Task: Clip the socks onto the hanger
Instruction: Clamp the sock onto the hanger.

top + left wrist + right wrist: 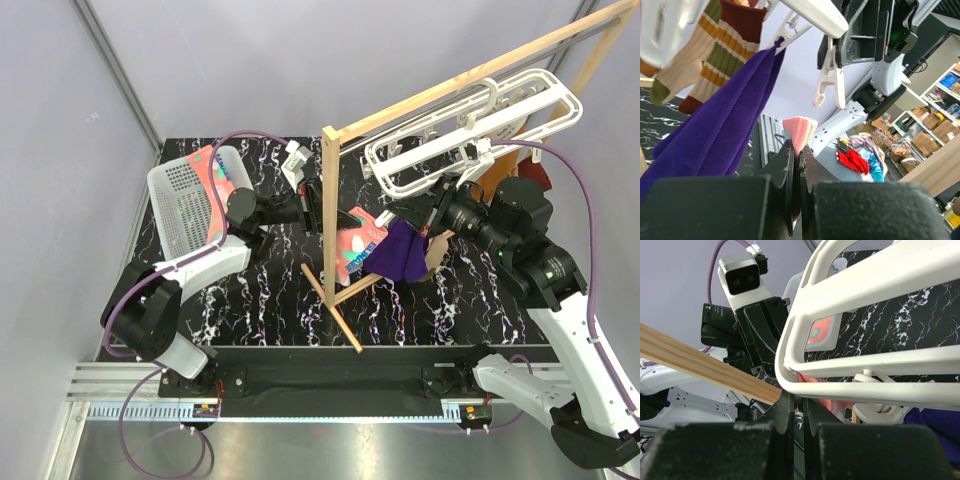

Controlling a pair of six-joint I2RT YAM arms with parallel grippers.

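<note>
Left gripper (799,150) pinches the cuff of a pink sock (800,129), held over the middle of the table (250,290) just below a free white clip (830,80) on the hanger (470,130); a purple cloth (715,130) and striped socks (715,65) hang close beside it. Right gripper (799,407) has its fingers pressed together right under the hanger's corner bar, can't tell if they nip anything; the wooden stand (330,200) has its post between the two arms; a white basket (185,210) holding a second pink sock (205,165) sits at the table's left edge.
</note>
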